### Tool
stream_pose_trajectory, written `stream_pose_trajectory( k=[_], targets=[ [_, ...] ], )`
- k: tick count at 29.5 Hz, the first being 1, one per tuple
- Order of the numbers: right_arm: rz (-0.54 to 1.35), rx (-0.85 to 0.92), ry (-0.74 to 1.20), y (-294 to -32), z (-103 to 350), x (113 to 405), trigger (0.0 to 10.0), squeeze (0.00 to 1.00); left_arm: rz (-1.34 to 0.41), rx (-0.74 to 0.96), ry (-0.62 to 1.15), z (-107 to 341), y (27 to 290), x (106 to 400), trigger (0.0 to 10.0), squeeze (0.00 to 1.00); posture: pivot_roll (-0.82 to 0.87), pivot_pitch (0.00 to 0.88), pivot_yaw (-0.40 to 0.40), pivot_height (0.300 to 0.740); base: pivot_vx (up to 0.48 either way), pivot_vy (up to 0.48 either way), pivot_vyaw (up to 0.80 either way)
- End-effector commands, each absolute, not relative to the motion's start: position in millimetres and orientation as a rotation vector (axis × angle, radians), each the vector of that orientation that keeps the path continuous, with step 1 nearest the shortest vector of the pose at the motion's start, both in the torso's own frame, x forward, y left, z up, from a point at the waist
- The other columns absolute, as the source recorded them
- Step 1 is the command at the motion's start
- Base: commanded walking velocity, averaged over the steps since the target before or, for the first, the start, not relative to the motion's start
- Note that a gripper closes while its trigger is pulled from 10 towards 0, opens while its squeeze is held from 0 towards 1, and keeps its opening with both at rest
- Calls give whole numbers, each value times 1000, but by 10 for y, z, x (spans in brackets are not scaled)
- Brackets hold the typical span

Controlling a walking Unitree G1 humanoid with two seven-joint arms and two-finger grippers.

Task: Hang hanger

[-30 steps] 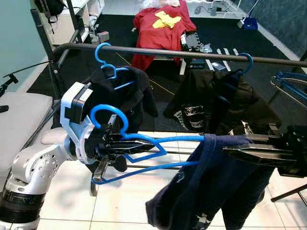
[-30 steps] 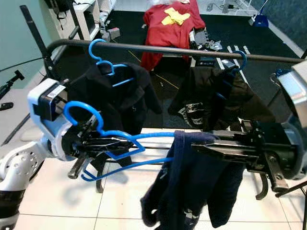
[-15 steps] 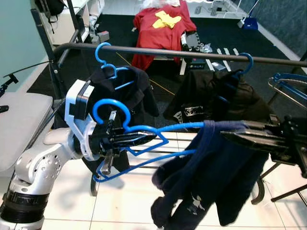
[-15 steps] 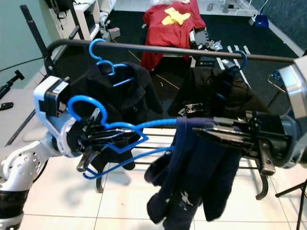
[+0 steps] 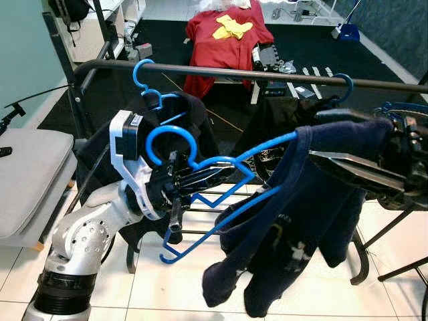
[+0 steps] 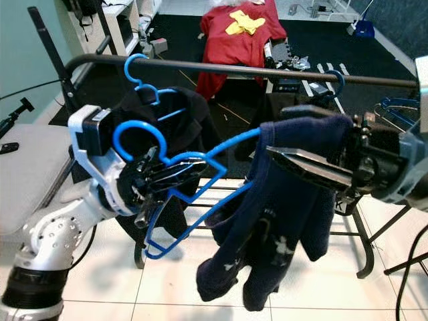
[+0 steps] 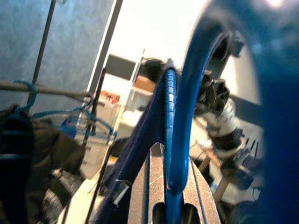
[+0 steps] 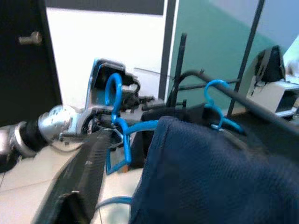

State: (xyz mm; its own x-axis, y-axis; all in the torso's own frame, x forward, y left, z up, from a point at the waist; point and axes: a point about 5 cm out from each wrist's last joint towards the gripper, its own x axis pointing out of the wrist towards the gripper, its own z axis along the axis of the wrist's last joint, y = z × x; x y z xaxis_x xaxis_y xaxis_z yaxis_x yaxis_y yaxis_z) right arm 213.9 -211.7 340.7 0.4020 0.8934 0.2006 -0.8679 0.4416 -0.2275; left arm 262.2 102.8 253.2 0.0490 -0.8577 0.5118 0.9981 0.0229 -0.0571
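A dark rail point(image 5: 221, 71) crosses the scene, carrying two black garments point(image 5: 190, 124) on blue hangers. Below and in front of the rail, a navy garment point(image 5: 301, 221) drapes over the tilted blue hanger point(image 5: 221, 167), hiding its far end. The left gripper point(image 5: 190, 184) is clamped on the hanger's neck; the right gripper point(image 6: 301, 164) lies against the navy cloth, its grip impossible to tell.

The rail point(image 5: 227, 72) runs across behind the held hanger point(image 5: 221, 175); two garments point(image 5: 180, 127) hang on it, apparently well apart.
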Motion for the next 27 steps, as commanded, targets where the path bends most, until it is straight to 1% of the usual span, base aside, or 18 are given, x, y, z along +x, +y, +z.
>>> stream_pose_trajectory(
  k=[1, 3, 8, 11, 12, 13, 14, 15, 17, 18, 21, 22, 24, 27],
  targets=[
    [1093, -69, -357, -2134, 3462, 2156, 10000, 1000, -1500, -475, -442, 2621, 1050, 2603, 0, 0, -91, 134, -18, 740, 0, 0, 0],
    [1042, -24, -438, -2203, 3570, 2179, 10000, 1000, -1491, -477, -446, 2628, 1077, 2608, 0, 0, -90, 134, -19, 740, 0, 0, 0],
    [967, -17, -484, -2319, 3648, 2190, 10000, 1000, -1480, -470, -447, 2635, 1116, 2618, 0, 0, -90, 134, -22, 740, 0, 0, 0],
    [786, -11, -504, -2584, 3676, 2229, 10000, 1000, -1459, -453, -460, 2665, 1179, 2639, 0, 0, -94, 136, -22, 740, 0, 0, 0],
    [786, -11, -504, -2584, 3676, 2229, 10000, 1000, -1459, -453, -460, 2665, 1179, 2639, 0, 0, -94, 136, -22, 740, 0, 0, 0],
    [752, -9, -497, -2630, 3663, 2237, 10000, 667, -1454, -452, -465, 2677, 1189, 2642, 0, 0, -95, 137, -23, 740, 0, 0, 0],
    [735, -17, -471, -2654, 3610, 2235, 10000, 0, -1452, -451, -474, 2698, 1199, 2641, 0, 0, -95, 137, -23, 740, 0, 0, 0],
    [735, -17, -471, -2654, 3610, 2235, 10000, 0, -1452, -451, -474, 2698, 1199, 2641, 0, 0, -95, 137, -23, 740, 0, 0, 0],
    [756, -31, -391, -2634, 3431, 2216, 10000, 0, -1459, -456, -493, 2744, 1203, 2624, 0, 0, -99, 139, -22, 740, 0, 0, 0],
    [756, -31, -391, -2634, 3431, 2216, 10000, 0, -1459, -456, -493, 2744, 1203, 2624, 0, 0, -99, 139, -22, 740, 0, 0, 0],
    [883, -11, -283, -2463, 3156, 2164, 10000, 0, -1485, -456, -503, 2777, 1170, 2593, 0, 0, -94, 138, -19, 740, 0, 0, 0],
    [883, -11, -283, -2463, 3156, 2164, 10000, 0, -1485, -456, -503, 2777, 1170, 2593, 0, 0, -94, 138, -19, 740, 0, 0, 0],
    [951, 12, -258, -2378, 3096, 2133, 10000, 0, -1498, -455, -504, 2787, 1155, 2577, 0, 0, -92, 137, -19, 740, 0, 0, 0],
    [965, 13, -252, -2358, 3082, 2132, 10000, 0, -1504, -454, -505, 2793, 1152, 2570, 0, 0, -92, 137, -19, 740, 0, 0, 0]
  ],
)
